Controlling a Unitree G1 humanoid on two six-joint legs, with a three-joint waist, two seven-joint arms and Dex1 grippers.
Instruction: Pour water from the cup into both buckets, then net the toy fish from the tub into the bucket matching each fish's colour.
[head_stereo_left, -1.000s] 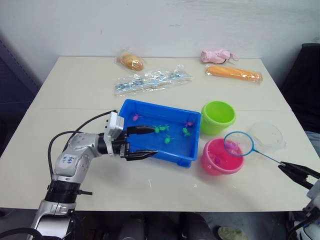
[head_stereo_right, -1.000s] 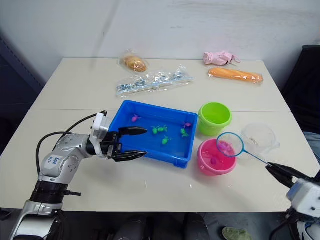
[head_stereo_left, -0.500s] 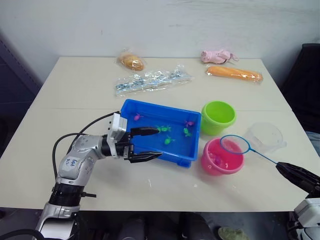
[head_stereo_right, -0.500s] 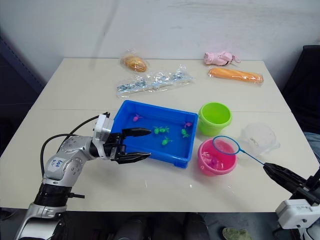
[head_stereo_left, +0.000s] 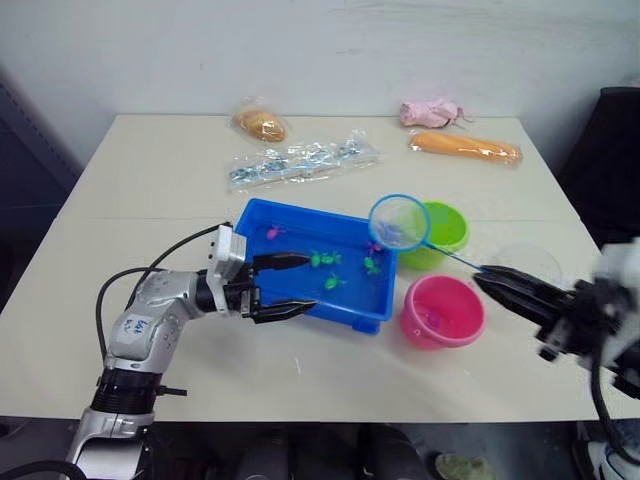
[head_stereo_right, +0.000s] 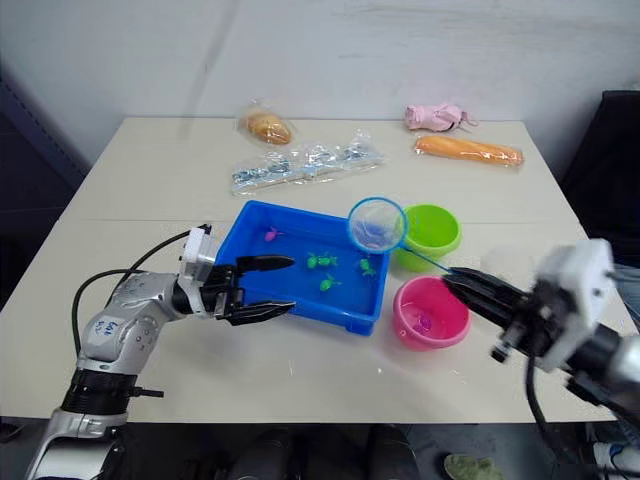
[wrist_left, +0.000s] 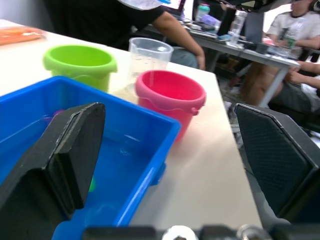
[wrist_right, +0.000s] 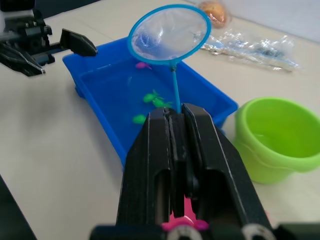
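Table (head_stereo_left: 150, 190), tub (head_stereo_left: 300, 290) holding fish (head_stereo_left: 322, 258)

Glossy plastic tub (head_stereo_left: 352, 298) and buckets (wrist_left: 171, 94) (smooth rims), fine sheer mesh on the net (wrist_right: 170, 34)

Two buckets (head_stereo_left: 435, 232) (green, pink (head_stereo_left: 443, 311))

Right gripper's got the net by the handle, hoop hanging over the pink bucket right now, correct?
Not quite. The right gripper does hold the net by its handle, but the hoop hangs over the blue tub's right end, beside the green bucket, not over the pink bucket. The left eye view shows it.
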